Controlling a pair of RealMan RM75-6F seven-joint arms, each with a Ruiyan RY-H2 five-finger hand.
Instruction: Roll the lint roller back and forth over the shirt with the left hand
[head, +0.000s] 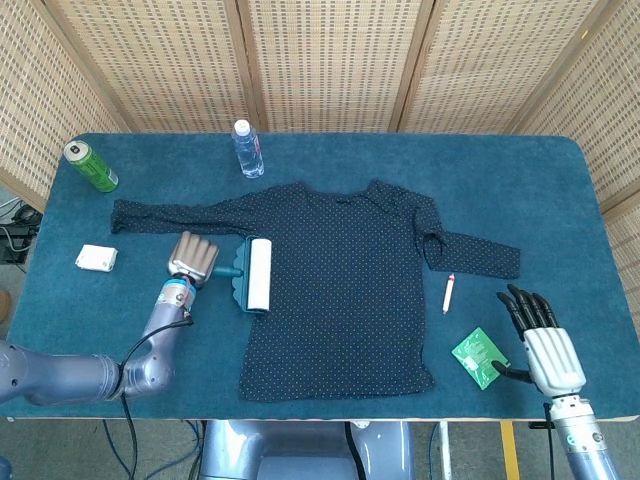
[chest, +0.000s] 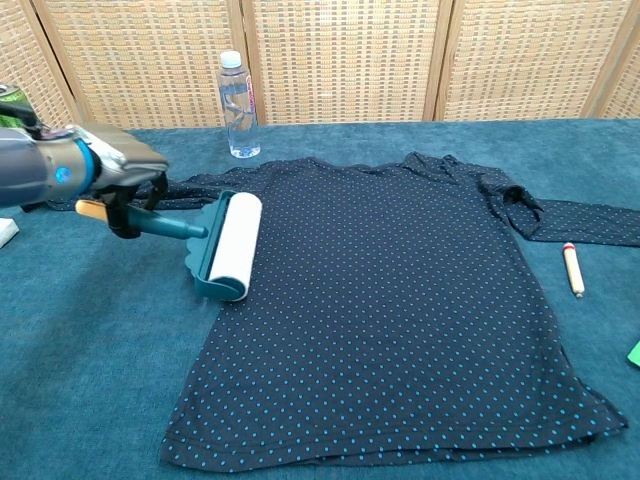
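Observation:
A dark navy dotted shirt (head: 350, 270) (chest: 400, 290) lies flat on the blue table, sleeves spread. My left hand (head: 192, 257) (chest: 115, 165) grips the teal handle of the lint roller (head: 256, 274) (chest: 228, 245). The white roll rests on the shirt's left edge, by the side seam below the left sleeve. My right hand (head: 538, 340) hovers open at the table's near right corner, fingers apart and holding nothing; the chest view does not show it.
A water bottle (head: 248, 149) (chest: 235, 104) stands behind the shirt. A green can (head: 90, 165) is at the far left, a white pad (head: 96, 259) left of my left hand. A pen-like stick (head: 449, 293) (chest: 573, 268) and a green packet (head: 480, 357) lie right of the shirt.

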